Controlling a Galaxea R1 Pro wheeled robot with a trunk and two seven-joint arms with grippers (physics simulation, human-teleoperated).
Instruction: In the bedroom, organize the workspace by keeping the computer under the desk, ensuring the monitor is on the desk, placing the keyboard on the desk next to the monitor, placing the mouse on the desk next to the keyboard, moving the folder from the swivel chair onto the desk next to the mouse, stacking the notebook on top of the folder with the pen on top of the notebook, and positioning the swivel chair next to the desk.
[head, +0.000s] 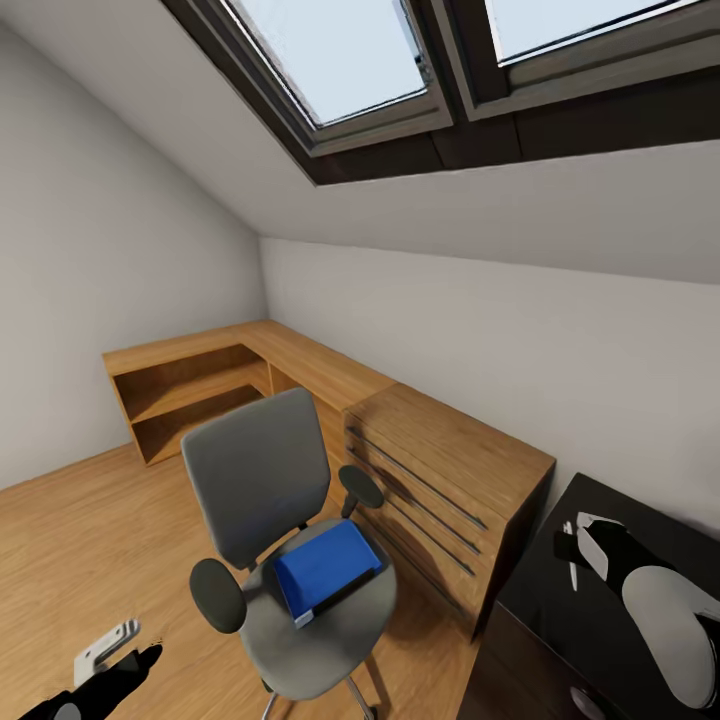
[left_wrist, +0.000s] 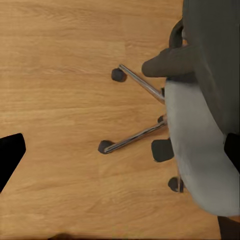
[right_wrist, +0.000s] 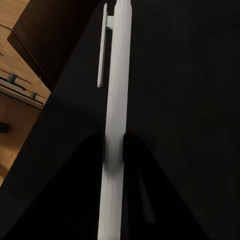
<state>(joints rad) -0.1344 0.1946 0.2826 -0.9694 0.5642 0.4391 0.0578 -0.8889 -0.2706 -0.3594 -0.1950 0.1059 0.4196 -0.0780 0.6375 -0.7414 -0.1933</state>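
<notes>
Pinched between the right gripper's (right_wrist: 114, 150) fingers, the white pen (right_wrist: 116, 90) hangs over the desk (head: 600, 560). Keep it level until the folder (head: 325, 568) is moved. Whether the left gripper (head: 125, 655) is spread, I cannot tell.

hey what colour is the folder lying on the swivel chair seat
Bright blue, with a white edge. The folder shows best in the head view.

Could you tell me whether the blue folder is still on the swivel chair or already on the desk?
On the chair: the folder lies flat on the swivel chair seat.
</notes>
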